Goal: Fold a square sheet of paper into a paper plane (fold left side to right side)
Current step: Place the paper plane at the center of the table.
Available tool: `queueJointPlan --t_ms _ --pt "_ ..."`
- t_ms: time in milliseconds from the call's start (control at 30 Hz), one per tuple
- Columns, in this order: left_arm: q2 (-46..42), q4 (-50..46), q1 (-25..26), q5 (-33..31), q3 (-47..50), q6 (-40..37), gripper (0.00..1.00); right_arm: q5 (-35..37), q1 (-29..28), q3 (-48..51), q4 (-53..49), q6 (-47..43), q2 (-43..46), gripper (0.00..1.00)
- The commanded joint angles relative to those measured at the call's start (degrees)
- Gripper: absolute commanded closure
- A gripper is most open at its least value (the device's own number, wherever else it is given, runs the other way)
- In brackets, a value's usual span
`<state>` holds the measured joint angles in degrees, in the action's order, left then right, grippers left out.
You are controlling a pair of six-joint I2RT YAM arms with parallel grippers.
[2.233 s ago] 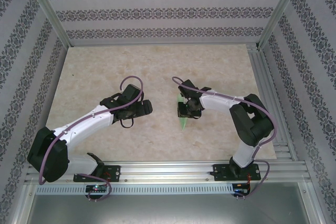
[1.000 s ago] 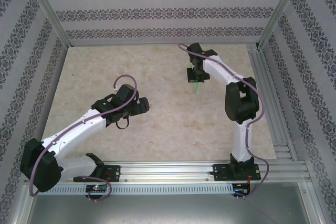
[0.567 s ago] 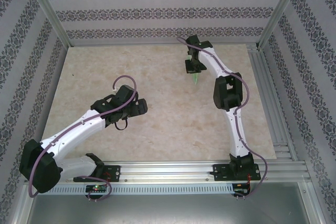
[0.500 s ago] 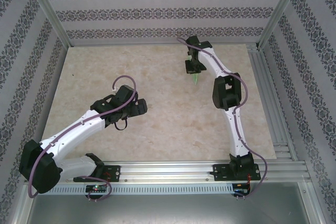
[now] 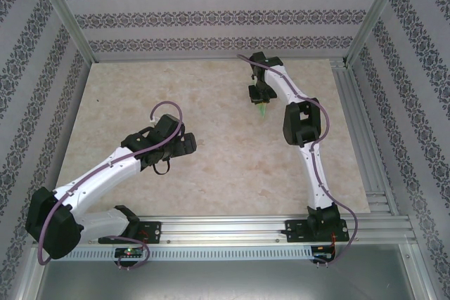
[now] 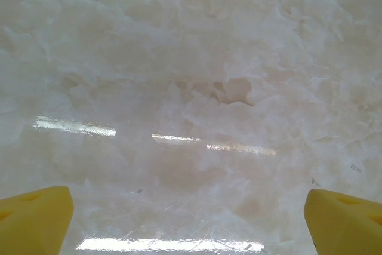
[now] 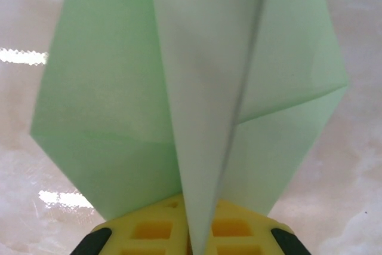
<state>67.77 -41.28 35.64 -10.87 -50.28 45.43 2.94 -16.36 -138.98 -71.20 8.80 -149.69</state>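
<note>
The square sheet of paper is folded into a pale green paper plane (image 7: 203,88) with two wings and a central keel. My right gripper (image 7: 200,234) is shut on that keel, whose lower edge runs down between the yellow pads (image 7: 149,230). From above, the right gripper (image 5: 258,94) reaches far over the table on a stretched arm, and the paper plane (image 5: 261,109) hangs below it as a short green tip. My left gripper (image 5: 187,144) hovers over the table's left middle. Its yellow fingertips (image 6: 33,219) stand wide apart, open, with only marble between them.
The marble-patterned tabletop (image 5: 211,180) lies under both arms. Patterned walls close off the back and sides, and a metal rail (image 5: 365,145) runs along the right edge.
The right arm has stretched much further toward the back wall with the plane, whose green tip looks shorter from above. The left arm has barely moved.
</note>
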Motion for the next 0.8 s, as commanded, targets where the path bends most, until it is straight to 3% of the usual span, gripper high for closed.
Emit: queueJointPlan --t_ms 0,767 --pt "0.4 -1.6 -0.3 -1.0 -0.5 -1.1 0.0 0.5 0.3 -1.3 -1.2 -0.8 -2.2 0.89" --pt "1.7 -1.9 -0.4 -0.5 -1.2 -1.3 0.0 -0.4 0.1 -1.4 -2.3 -0.5 -1.0 0.81"
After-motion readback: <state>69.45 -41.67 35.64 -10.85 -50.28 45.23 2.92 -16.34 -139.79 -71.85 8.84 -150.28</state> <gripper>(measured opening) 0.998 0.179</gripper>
